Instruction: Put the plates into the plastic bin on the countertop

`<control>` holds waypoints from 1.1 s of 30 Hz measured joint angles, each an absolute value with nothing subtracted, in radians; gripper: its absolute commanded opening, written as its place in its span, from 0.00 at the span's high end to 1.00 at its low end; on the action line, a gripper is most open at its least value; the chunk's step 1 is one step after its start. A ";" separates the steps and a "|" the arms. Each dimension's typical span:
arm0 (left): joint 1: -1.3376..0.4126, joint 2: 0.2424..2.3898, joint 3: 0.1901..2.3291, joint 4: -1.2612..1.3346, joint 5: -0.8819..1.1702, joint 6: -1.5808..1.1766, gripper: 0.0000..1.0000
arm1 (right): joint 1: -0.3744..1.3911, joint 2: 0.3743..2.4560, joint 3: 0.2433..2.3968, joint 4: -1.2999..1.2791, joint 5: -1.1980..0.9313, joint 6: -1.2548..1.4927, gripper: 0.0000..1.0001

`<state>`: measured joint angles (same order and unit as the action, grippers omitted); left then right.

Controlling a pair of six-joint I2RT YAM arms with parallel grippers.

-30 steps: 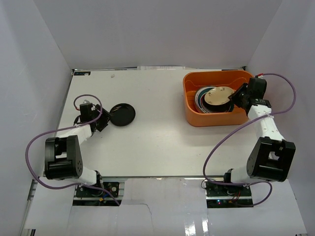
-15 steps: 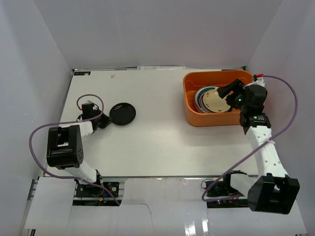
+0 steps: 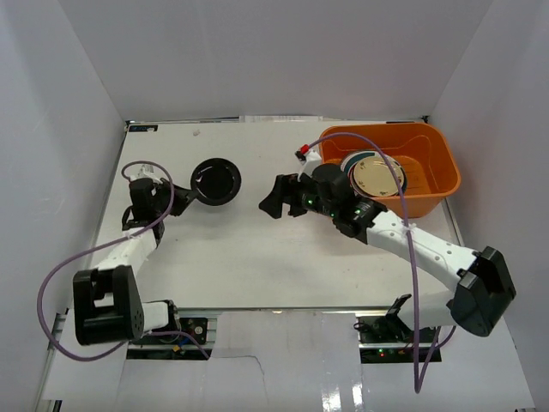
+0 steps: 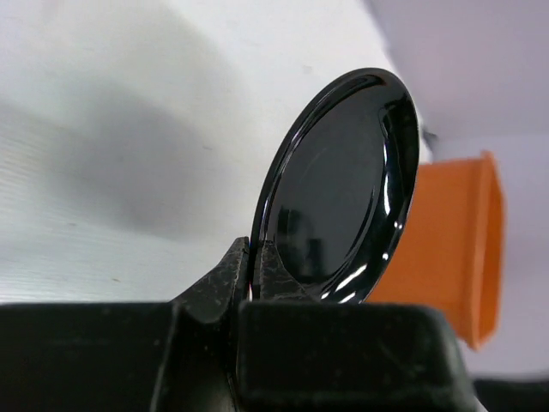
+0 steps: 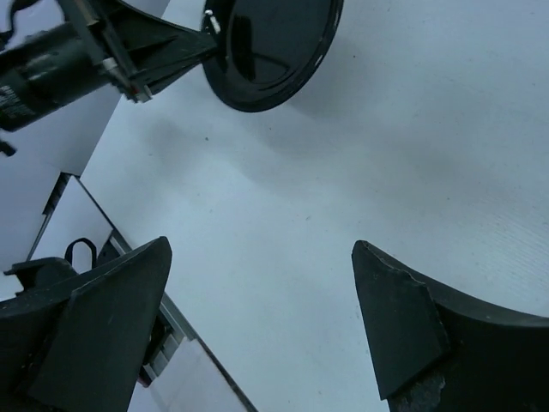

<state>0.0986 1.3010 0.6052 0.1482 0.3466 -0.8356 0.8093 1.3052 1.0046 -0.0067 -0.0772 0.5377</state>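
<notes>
My left gripper (image 4: 253, 262) pinches the black plate (image 4: 339, 189) by its rim, tilted up, well left of the plastic bin (image 3: 437, 167). My right gripper (image 3: 276, 199), jaws spread, moves between them, facing the plate.

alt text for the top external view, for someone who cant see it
The left tool grips a glossy black plate by its rim at the left side of the white table. The right tool, open, points at that plate from mid-table. At the back right, an orange bin holds stacked plates, a gold-tan plate on top.
</notes>
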 measured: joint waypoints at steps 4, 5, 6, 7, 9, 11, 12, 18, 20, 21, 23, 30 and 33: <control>0.094 1.121 0.564 0.157 0.448 -0.849 1.00 | 0.834 1.433 1.067 0.011 -0.076 0.542 0.08; 0.092 1.084 0.557 0.155 0.474 -0.850 1.00 | 0.834 1.453 1.073 0.014 -0.078 0.543 0.07; 0.089 1.052 0.550 0.154 0.493 -0.852 1.00 | 0.834 1.474 1.077 0.017 -0.081 0.544 0.07; 0.088 1.021 0.542 0.147 0.515 -0.852 1.00 | 0.834 1.491 1.083 0.017 -0.085 0.545 0.05; 0.084 0.974 0.528 0.134 0.548 -0.854 1.00 | 0.833 1.520 1.100 0.018 -0.097 0.548 0.02; 0.080 0.941 0.513 0.119 0.575 -0.855 1.00 | 0.833 1.542 1.122 0.026 -0.111 0.552 0.06; 0.078 0.927 0.506 0.110 0.588 -0.855 1.00 | 0.833 1.549 1.130 0.030 -0.117 0.552 0.08; 0.074 0.869 0.498 0.044 0.607 -0.840 1.00 | 0.833 1.554 1.134 0.084 -0.154 0.574 0.24; 0.072 0.862 0.498 0.032 0.617 -0.839 1.00 | 0.833 1.554 1.134 0.090 -0.151 0.574 0.43; 0.070 0.860 0.498 0.027 0.620 -0.838 1.00 | 0.833 1.554 1.134 0.092 -0.146 0.580 0.51; 0.064 0.847 0.498 0.019 0.634 -0.838 1.00 | 0.831 1.554 1.134 0.097 -0.143 0.587 0.70; 0.052 0.828 0.498 -0.001 0.706 -0.783 0.24 | 0.809 1.550 1.150 0.117 -0.118 0.617 0.92; 0.045 0.823 0.499 -0.028 0.742 -0.756 0.02 | 0.760 1.503 1.130 0.102 -0.110 0.613 0.92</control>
